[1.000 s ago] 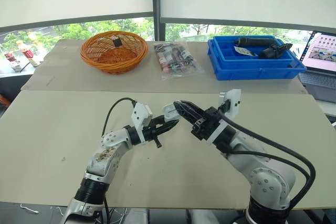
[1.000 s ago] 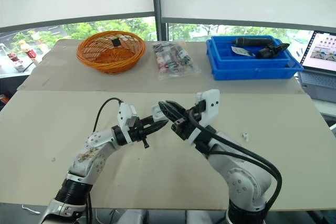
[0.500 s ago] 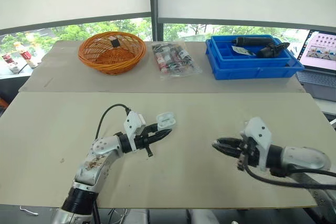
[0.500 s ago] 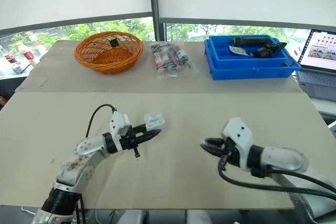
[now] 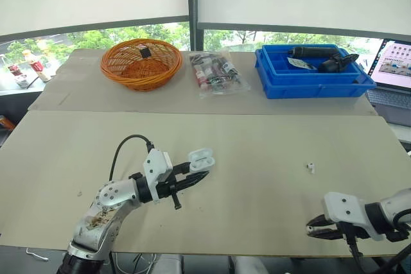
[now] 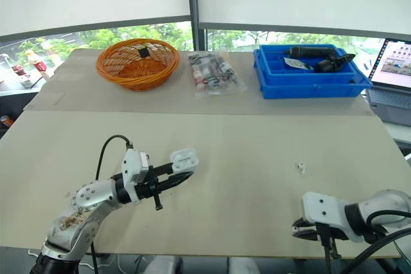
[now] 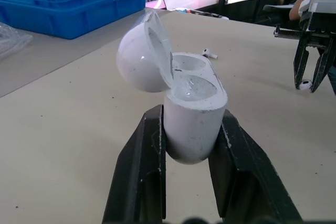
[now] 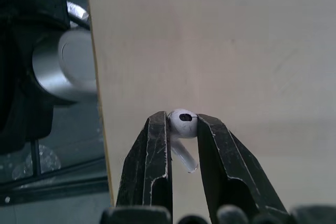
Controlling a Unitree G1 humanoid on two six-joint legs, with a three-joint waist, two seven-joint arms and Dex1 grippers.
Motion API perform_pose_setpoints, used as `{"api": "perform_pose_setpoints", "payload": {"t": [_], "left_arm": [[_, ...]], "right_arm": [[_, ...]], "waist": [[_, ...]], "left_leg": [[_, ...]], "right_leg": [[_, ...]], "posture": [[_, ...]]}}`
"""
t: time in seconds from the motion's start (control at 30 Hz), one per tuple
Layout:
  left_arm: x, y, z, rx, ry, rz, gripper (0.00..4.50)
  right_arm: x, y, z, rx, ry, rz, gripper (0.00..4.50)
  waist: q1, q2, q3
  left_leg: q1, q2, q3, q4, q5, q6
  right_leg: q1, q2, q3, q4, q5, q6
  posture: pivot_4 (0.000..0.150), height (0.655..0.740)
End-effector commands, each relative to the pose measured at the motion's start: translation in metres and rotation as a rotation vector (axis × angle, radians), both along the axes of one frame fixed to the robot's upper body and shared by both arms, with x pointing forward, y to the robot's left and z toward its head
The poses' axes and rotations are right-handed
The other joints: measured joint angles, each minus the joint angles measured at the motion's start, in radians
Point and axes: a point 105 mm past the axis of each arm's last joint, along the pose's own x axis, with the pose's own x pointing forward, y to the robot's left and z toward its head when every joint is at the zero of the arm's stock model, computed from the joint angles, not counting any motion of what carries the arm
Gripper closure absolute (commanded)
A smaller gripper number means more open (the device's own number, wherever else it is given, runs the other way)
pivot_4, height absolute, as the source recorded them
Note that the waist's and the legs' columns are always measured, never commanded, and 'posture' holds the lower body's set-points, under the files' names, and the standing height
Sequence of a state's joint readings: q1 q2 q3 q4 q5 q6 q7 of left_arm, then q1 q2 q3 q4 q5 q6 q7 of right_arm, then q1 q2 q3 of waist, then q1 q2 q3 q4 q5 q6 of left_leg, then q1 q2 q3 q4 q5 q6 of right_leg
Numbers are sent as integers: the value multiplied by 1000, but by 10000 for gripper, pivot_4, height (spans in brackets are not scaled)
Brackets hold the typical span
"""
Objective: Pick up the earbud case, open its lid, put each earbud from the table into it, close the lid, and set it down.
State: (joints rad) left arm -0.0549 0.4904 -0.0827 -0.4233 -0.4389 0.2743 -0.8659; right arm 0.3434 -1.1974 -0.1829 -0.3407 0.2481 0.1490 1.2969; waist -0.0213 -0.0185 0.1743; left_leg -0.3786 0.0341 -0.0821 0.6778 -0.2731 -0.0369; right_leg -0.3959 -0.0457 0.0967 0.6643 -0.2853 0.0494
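Earbud case [image 5: 200, 157]: you have it clamped in the left tool [image 7: 192, 115], one black finger pressed on each side of the white body. The case stands upright between them, raised off the surface [image 5: 257, 139]. Its lid [image 7: 142, 56] is swung back on the hinge, so the case is open, and the two wells in the body face up. From the left wrist you can see the lid leaning away from the wells.

Your right tool [image 5: 311, 228] is well apart from the left one, low at the near edge of the surface. It is pinched on a white earbud [image 8: 182, 123]: the round head sits between the two fingertips and the stem hangs out below them. Whether the tool touches the surface, you cannot tell from these views.

A second earbud [image 5: 311, 167] lies loose on the surface beyond the right tool, on the far side of it from the robot. It is well clear of both tools.

Far past both tools, along the back of the surface, you have an orange wicker basket [image 5: 140, 62]. Beside it is a clear bag of small items [image 5: 217, 72], then a blue tray [image 5: 313, 85] holding black objects. A laptop [image 5: 393, 62] stands off past the tray.
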Motion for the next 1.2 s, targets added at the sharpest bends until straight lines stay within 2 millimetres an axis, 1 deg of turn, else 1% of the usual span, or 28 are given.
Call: {"api": "perform_pose_setpoints", "payload": {"t": [0.03,0.13,0.3,0.57,0.67,0.8,0.93,1.0,1.03,1.13,1.2], "left_arm": [[-7,-2,10,-17,-22,-22,39079],[-7,-3,10,-18,-17,-24,39079],[-8,-2,9,-20,-8,-21,39079],[-9,-2,7,-17,4,-21,39079],[-9,-3,7,-17,5,-22,39079],[-8,-4,7,-17,5,-24,39079],[-8,-4,7,-16,5,-25,39079],[-8,-4,7,-16,4,-25,39079],[-8,-4,7,-16,4,-25,39079],[-8,-4,6,-13,6,-25,39079],[-8,-4,6,-12,6,-26,39079]], "right_arm": [[0,-5,9,-20,-40,20,41563],[-1,-6,9,-24,-44,15,41563],[1,-7,9,-42,-59,18,41563],[6,0,7,-67,-57,76,41563],[10,1,4,-81,-52,87,41563],[11,-2,-2,-130,-25,117,41563],[15,-3,-6,-140,-30,111,41563],[16,-4,-7,-144,-26,102,31095],[17,-4,-8,-144,-26,99,28191],[19,-3,-6,-137,-63,94,17237],[18,-2,0,-127,-74,85,17115]], "waist": [[2,0,0],[3,0,0],[5,0,0],[5,0,0],[5,0,0],[5,0,0],[6,0,0],[6,-1,0],[6,-1,0],[3,-2,0],[2,-2,-1]], "left_leg": [[2,0,0,0,0,0],[6,0,0,0,-1,1],[7,0,0,0,-1,1],[7,0,0,0,-1,1],[7,0,0,0,-1,1],[7,0,0,0,-1,1],[7,0,0,0,-1,1],[8,0,0,0,-1,1],[8,0,0,0,-1,1],[8,0,0,0,-1,1],[9,0,0,0,-1,1]], "right_leg": [[2,0,0,0,0,0],[7,0,0,-2,0,0],[7,0,0,-1,0,1],[7,0,0,-1,0,1],[7,0,0,-1,0,1],[7,0,0,-1,0,1],[8,0,0,-1,0,1],[8,0,0,-1,0,0],[8,0,0,-1,0,0],[8,0,0,-1,0,0],[9,0,0,-1,0,0]], "posture": [[1500,7114],[1500,7114],[1500,7114],[1500,7114],[1500,7114],[1500,7114],[1500,7114],[1500,7114],[1500,7114],[1500,7114],[1500,7114]]}}
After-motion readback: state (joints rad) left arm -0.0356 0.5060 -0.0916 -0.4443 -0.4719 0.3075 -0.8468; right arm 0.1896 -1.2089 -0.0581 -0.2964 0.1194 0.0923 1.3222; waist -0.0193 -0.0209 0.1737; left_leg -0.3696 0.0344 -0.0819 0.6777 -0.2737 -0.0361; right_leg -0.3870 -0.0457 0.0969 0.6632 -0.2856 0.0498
